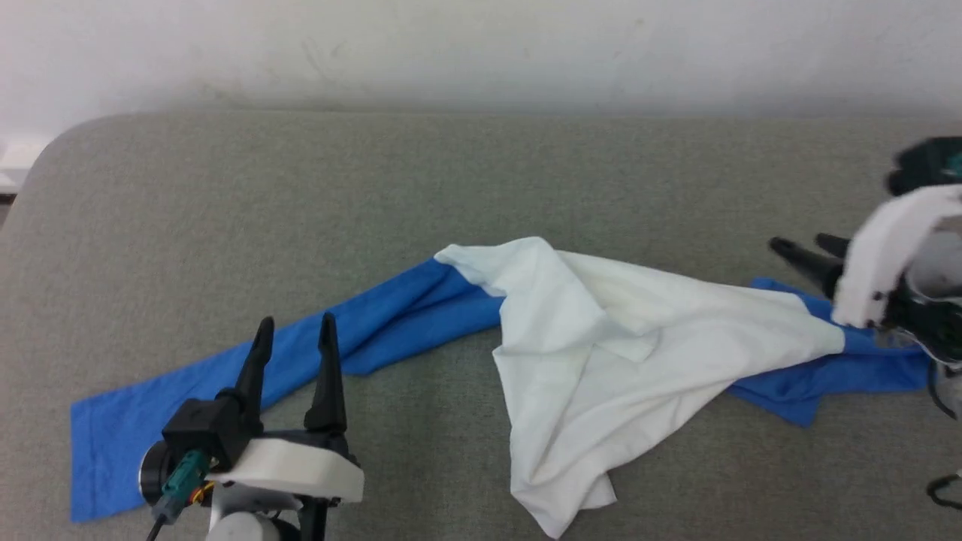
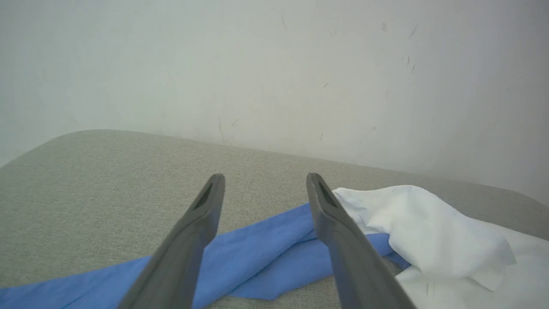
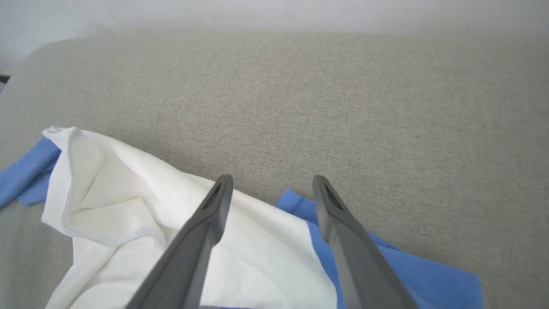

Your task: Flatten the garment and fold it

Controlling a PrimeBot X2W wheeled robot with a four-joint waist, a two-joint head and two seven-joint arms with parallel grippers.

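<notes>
The garment [image 1: 601, 338] lies crumpled on the grey cushioned surface: a bunched white body in the middle, one blue sleeve [image 1: 225, 376] stretched out to the lower left, the other blue sleeve [image 1: 827, 372] at the right. My left gripper [image 1: 295, 333] stands open above the left sleeve [image 2: 257, 253], with nothing between its fingers. My right gripper [image 1: 804, 246] is open at the far right, fingers pointing left over the seam between the white body [image 3: 141, 214] and the blue shoulder [image 3: 386, 262]. It holds nothing.
The grey surface [image 1: 481, 180] runs back to a pale wall [image 1: 481, 45]. Its rounded corner [image 1: 60, 143] is at the far left. Bare fabric lies behind the garment and in front of it at the lower right.
</notes>
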